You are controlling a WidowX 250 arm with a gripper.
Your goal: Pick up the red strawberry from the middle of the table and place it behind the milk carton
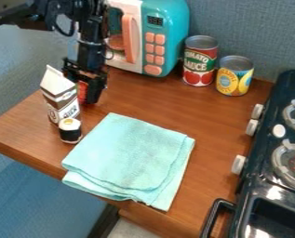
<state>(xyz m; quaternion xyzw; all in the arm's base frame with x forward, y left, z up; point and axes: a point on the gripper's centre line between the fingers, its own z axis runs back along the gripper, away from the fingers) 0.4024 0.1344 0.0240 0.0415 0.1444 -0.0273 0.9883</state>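
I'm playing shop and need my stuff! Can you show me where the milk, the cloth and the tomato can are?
Milk (62, 99): camera view, on the carton's front.
Cloth (130, 155): camera view, in its middle.
Tomato can (200, 62): camera view, on its label.

Folded turquoise cloth (130, 155) on wood

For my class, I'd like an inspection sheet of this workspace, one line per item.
Surface: brown wooden tabletop; no spills seen.
Things by the gripper: milk carton upright; small red thing partly hidden behind it; sushi-like roll in front.
Clutter: folded turquoise cloth lying flat; tomato sauce can and yellow-labelled can upright.
Gripper: low, by the carton; grip unclear.
Cables: black loop, upper left.
Surroundings: turquoise toy microwave behind, black toy stove at image right.
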